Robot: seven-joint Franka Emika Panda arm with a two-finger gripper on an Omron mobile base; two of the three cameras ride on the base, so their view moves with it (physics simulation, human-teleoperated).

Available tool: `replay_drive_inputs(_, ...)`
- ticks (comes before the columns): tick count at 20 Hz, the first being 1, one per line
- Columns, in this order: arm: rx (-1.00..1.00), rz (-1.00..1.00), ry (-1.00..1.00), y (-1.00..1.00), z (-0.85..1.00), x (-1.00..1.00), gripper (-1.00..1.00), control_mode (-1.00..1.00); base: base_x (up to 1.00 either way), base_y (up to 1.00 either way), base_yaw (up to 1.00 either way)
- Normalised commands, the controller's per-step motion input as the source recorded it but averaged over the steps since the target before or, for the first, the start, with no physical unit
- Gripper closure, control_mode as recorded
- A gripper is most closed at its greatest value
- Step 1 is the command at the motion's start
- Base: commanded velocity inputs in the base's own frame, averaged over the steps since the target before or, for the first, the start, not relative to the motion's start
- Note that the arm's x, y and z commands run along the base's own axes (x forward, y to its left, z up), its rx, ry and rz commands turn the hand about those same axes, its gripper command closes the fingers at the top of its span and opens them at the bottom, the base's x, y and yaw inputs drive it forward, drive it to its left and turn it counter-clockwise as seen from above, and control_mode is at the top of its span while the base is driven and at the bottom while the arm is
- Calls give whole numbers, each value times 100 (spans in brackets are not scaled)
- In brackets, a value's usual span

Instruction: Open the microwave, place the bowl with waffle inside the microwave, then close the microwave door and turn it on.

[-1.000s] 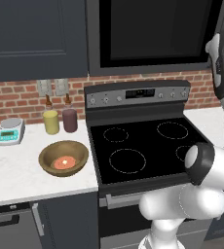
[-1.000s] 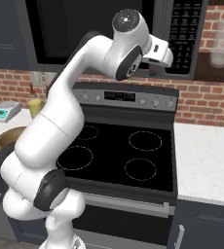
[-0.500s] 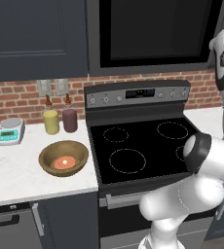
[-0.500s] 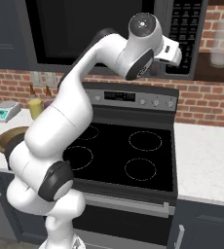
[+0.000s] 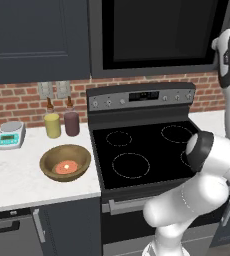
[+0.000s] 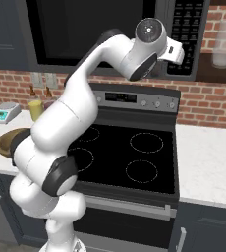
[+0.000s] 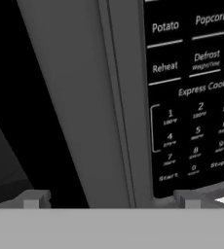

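Waffle point(image 5: 66, 166) in bowl point(image 5: 65, 162); microwave point(image 5: 157, 37) shut.

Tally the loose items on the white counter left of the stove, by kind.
Glass jars, one yellow and one maroon: 2
Round brown wooden bowl: 1
Reddish-orange waffle in it: 1
Small grey kitchen scale: 1
Total: 5

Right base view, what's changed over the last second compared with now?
The arm has swung its tool further right and closer in along the microwave front, toward the handle side of the microwave door by the button panel. The jaws stay wide open, holding nothing. The door stays shut; the bowl with the waffle stays on the counter beside the stove.
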Motion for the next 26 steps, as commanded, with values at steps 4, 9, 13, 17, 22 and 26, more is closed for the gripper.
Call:
replay_drive_inputs(4,0,0,-2,-6,0,34,-100,-100,0,0,0)
replay_drive_inputs(9,0,3,0,-11,0,38,-100,-100,0,0,0)
replay_drive_inputs(13,0,4,0,-2,0,38,-100,-100,0,0,0)
replay_drive_inputs(17,0,4,-1,26,-12,34,100,-100,0,0,0)
replay_drive_inputs(22,0,1,-6,51,-16,23,100,-100,0,0,0)
replay_drive_inputs(26,-2,0,-10,60,-6,4,100,-100,0,0,0)
